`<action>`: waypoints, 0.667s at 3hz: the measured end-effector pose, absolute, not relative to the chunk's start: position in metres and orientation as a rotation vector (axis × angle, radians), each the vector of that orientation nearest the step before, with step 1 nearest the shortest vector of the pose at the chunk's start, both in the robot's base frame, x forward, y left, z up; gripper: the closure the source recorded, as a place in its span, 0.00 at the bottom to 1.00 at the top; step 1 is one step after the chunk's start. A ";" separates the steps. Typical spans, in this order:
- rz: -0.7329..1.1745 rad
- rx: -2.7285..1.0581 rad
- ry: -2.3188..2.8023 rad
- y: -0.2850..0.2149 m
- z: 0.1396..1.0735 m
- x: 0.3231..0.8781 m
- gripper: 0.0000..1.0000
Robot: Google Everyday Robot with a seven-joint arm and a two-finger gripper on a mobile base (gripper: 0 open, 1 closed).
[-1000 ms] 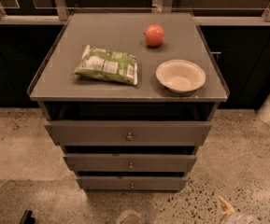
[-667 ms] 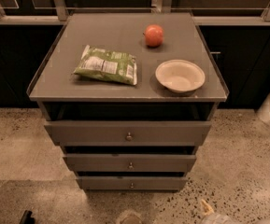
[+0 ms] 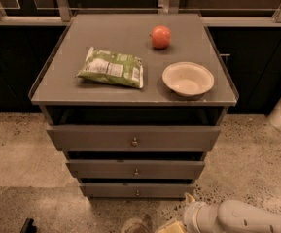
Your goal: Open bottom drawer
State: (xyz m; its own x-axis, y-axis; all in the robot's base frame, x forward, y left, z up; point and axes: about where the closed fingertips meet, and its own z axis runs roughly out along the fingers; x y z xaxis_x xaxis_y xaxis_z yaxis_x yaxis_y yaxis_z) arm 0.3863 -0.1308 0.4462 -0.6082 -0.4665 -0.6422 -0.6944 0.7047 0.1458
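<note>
Gripper [image 3: 183, 216] low at frame bottom, on arm [image 3: 249, 218] entering from right; jaws open. Just beyond, bottom drawer [image 3: 112, 190]: lowest of three, long axis left-right, front and knob [image 3: 137, 193] facing camera. Cabinet top [image 3: 62, 89]: bag [image 3: 112, 68], bowl [image 3: 187, 78], apple [image 3: 161, 36] farthest.

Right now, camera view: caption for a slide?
Gripper low, below the right end of the bottom drawer in view, knob untouched; bag, apple and bowl on the cabinet.

Dim warm light from above; claw [image 3: 180, 215] at the bottom edge.
</note>
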 end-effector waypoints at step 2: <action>0.502 -0.890 2.309 -0.127 0.447 0.386 0.00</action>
State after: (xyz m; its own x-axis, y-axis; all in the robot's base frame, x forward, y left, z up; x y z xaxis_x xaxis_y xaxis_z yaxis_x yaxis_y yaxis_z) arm 0.3859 -0.1268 0.4468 -0.5901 -0.4701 -0.6564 -0.7003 0.7025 0.1264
